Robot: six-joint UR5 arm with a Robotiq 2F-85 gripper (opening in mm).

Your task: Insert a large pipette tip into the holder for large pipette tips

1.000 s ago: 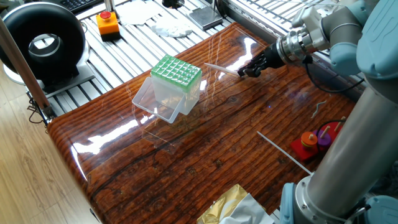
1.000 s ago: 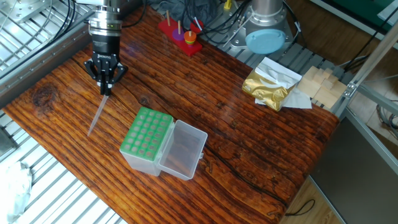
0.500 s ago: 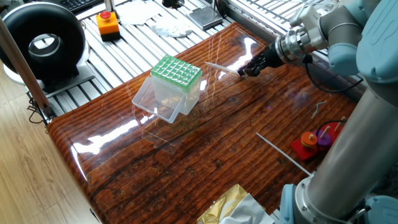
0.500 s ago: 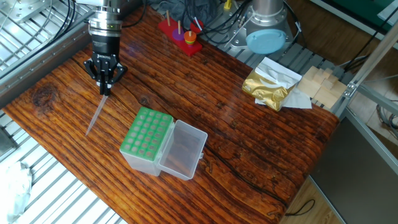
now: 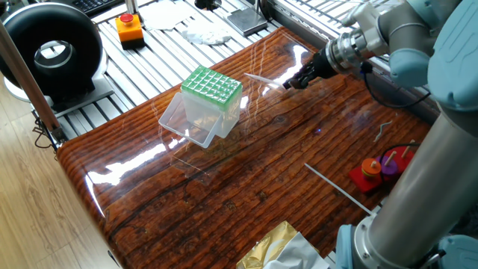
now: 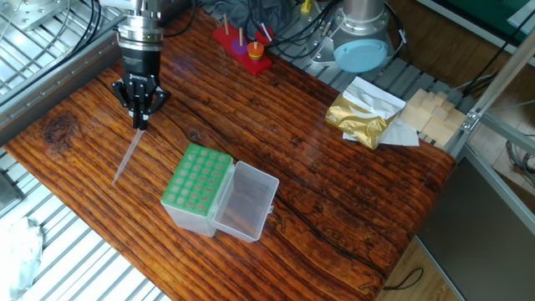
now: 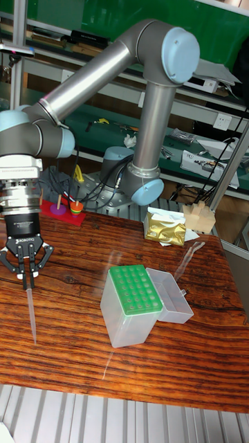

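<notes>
Glossy, dark-grained wood makes up the table (image 6: 334, 184), and on it stands the holder for large pipette tips (image 6: 201, 191), a clear plastic box topped with a green rack of small holes (its clear hinged lid lies folded open beside it). Well apart from it, the gripper (image 7: 28, 275) has its two black fingers pinched shut on the wide end of the large pipette tip (image 7: 32, 313), a slim translucent tapered tube hanging point-down. Only the tall fixed view shows the tip ending just above the wood. One fixed view alone shows a thin grey streak reflected in the table.
</notes>
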